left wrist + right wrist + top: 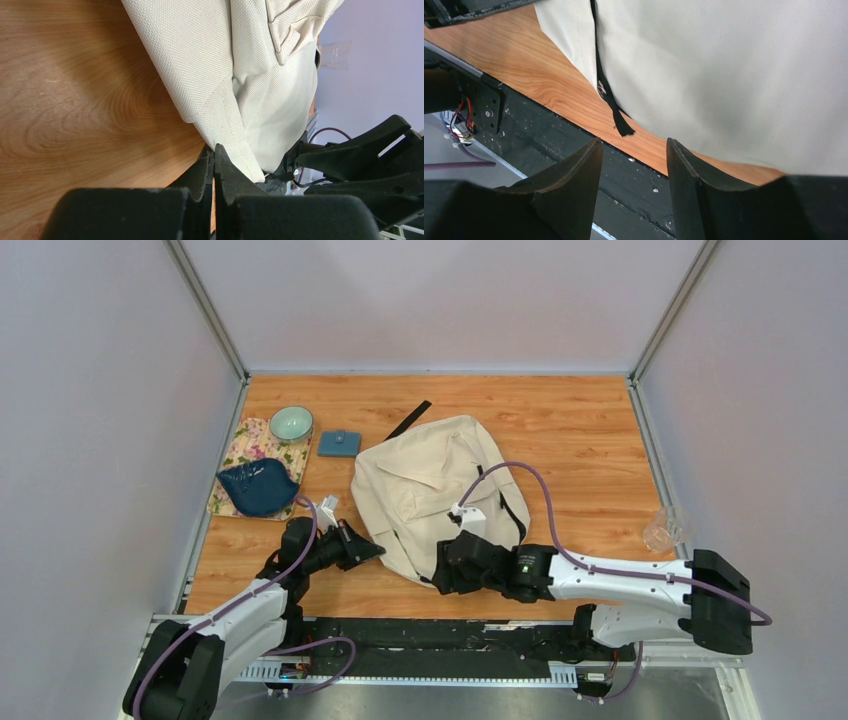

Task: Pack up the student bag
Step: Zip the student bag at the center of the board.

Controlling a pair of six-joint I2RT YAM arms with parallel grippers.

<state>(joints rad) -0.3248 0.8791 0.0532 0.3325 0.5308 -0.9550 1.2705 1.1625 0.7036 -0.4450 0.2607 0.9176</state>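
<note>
On the middle of the wooden table (575, 430) lies the bag (430, 480), cream fabric, flat on its back, with its front pocket flap up and its narrower end toward the arms. A black strap (410, 418) pokes out from under its far edge.

At the bag's near left corner sits the left gripper (372, 552). In the left wrist view its jaws are pressed together, tips right at the stitched hem of the bag (220, 75). The gripper (214, 152) touches the cloth there, but I cannot tell whether any fabric is pinched between the tips.

At the near edge of the bag, right of that corner, is the right gripper (440, 568). In the right wrist view its jaws stand moderately apart with nothing between them. The gripper (634, 141) points at the bag (734, 75), where a black zip (596, 50) runs down the cloth and ends in a short black pull tab (623, 127) lying on the wood just ahead of the gap. The tab is near the fingertips but not touching them.

Left of the bag and near it, a small blue pouch (340, 443) lies flat. Farther left a floral mat (250, 445) carries a pale green bowl (291, 423) at its far end and a dark blue leaf-shaped dish (258, 488) at its near end. Well apart at the table's right edge stands a clear cup (662, 530).
</note>
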